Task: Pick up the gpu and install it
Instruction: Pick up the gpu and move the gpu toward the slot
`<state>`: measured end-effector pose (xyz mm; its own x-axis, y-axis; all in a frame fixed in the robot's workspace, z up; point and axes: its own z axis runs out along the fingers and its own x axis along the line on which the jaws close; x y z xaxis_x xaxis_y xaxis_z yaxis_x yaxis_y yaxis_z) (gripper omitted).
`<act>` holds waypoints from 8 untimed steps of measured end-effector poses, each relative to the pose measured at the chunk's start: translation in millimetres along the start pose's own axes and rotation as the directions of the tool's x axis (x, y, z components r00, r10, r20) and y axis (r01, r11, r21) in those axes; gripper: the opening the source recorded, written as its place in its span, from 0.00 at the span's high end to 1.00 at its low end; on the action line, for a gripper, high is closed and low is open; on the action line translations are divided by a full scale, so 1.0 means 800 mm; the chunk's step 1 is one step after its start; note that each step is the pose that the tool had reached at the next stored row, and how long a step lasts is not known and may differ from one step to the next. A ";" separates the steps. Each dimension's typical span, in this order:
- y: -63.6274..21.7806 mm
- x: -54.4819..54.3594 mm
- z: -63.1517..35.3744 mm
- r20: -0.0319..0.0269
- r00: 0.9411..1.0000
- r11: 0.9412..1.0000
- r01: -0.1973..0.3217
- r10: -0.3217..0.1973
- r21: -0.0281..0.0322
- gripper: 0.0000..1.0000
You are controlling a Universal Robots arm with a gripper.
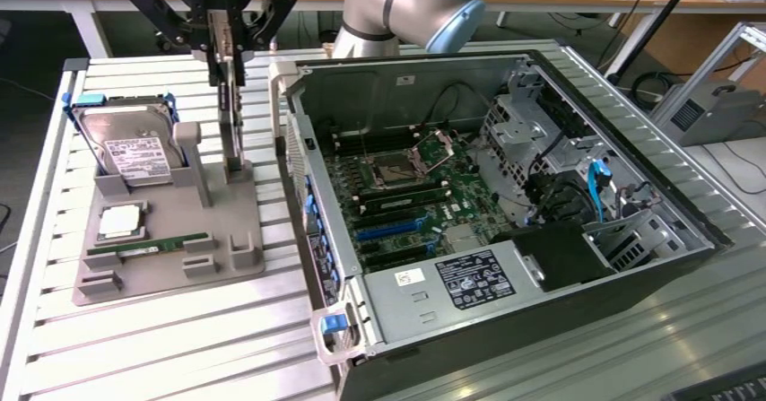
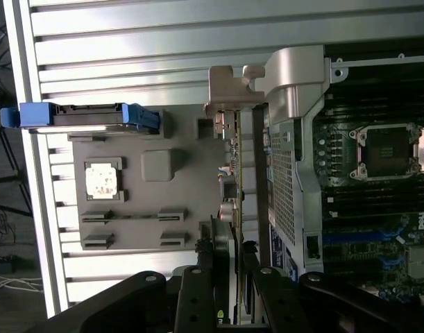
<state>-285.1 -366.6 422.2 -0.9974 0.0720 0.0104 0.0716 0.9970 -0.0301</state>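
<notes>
Tool (image 2: 232,288) clamped on the upright gpu (image 2: 235,173), seen edge-on, its faces hidden.

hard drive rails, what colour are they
Blue; the hard drive rails show best in the wrist view.

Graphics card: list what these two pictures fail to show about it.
- Graphics card faces: edge-on in both views, so cooler and board cannot be told apart.
- Its upper end: exterior view, covered by the gripper.
- Its lower edge: exterior view, sunk in the gray stand.
- Gripper's top: cut off by the exterior view's upper edge.
</notes>
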 end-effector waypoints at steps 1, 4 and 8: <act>0.000 0.000 0.000 0.000 1.000 1.000 0.000 0.000 0.000 0.73; 0.000 -0.002 0.000 0.000 1.000 1.000 0.000 0.000 0.000 0.73; 0.000 -0.004 0.000 0.000 1.000 1.000 0.000 0.000 0.000 0.73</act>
<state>-281.7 -366.6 422.2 -0.9974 0.0720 0.0105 0.0716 0.9970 -0.0301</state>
